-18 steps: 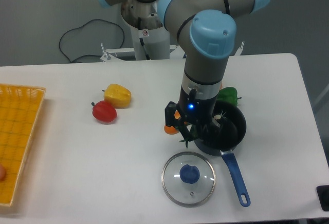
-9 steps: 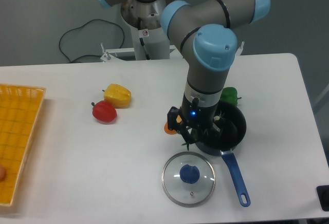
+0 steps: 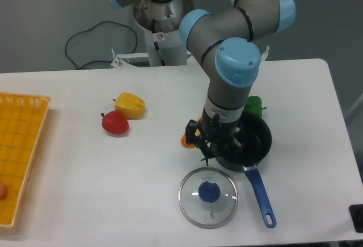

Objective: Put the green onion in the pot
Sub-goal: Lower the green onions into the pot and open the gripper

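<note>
The pot (image 3: 258, 140), a small black saucepan with a blue handle (image 3: 258, 194), sits right of the table's centre. My gripper (image 3: 218, 147) hangs well above the pot's left rim, and its fingers are mostly hidden under the wrist. The green onion (image 3: 206, 154) shows as dark thin leaves sticking out below the gripper, across the pot's left edge. The gripper appears shut on it. The onion's pale end is hidden.
A glass lid (image 3: 209, 196) with a blue knob lies just in front of the pot. A green bell pepper (image 3: 253, 105) sits behind it and an orange item (image 3: 186, 141) to its left. Red (image 3: 115, 123) and yellow (image 3: 130, 105) peppers lie further left. A yellow basket (image 3: 20, 145) stands at the left edge.
The arm has shifted slightly to the right and lower toward the pot, and the green onion's leaves have moved with the gripper. Nothing else has moved.
</note>
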